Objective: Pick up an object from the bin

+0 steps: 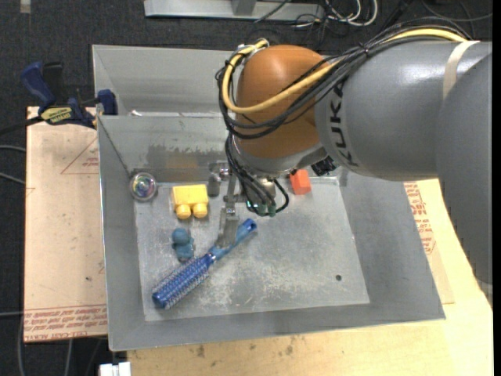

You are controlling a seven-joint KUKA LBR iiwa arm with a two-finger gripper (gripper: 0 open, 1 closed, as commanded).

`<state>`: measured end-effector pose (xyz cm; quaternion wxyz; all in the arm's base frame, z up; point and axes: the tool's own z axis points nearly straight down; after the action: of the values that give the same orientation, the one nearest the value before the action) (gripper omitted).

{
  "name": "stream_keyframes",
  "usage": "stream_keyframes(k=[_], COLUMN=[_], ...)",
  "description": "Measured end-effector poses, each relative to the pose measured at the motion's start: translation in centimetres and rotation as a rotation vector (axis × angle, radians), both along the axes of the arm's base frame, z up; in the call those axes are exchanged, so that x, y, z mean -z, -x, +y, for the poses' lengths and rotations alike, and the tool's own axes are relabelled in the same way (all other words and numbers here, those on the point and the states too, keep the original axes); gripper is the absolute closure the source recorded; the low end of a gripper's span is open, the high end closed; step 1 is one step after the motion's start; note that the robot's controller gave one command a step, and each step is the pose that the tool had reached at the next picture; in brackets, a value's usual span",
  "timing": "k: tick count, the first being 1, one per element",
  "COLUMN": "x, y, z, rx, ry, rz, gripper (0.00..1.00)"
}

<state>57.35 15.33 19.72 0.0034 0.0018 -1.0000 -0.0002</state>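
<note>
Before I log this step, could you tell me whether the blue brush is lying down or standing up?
Lying down: the brush stretches diagonally along the bin floor, its handle end at the end effector.

Four small loose things are seen on the floor of the bin [313,249].
A shiny ball [143,185] is set near the back left corner. A yellow block [190,200] is placed just beside it, with a small blue lump [182,244] in front. An orange block [300,182] is seen by the back wall, well apart.
</note>
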Motion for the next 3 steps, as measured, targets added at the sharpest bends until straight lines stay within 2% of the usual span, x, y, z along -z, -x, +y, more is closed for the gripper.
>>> stream_keyframes(k=[1,2,3], x=[13.03,12.75,12.76], y=[5.43,5.22,5.21], z=[0.68,0.68,0.68], rx=[-0.289,-0.287,-0.287], ry=[-0.001,-0.002,-0.002], rz=[-0.001,-0.006,-0.007], gripper=[0.00,1.00,0.00])
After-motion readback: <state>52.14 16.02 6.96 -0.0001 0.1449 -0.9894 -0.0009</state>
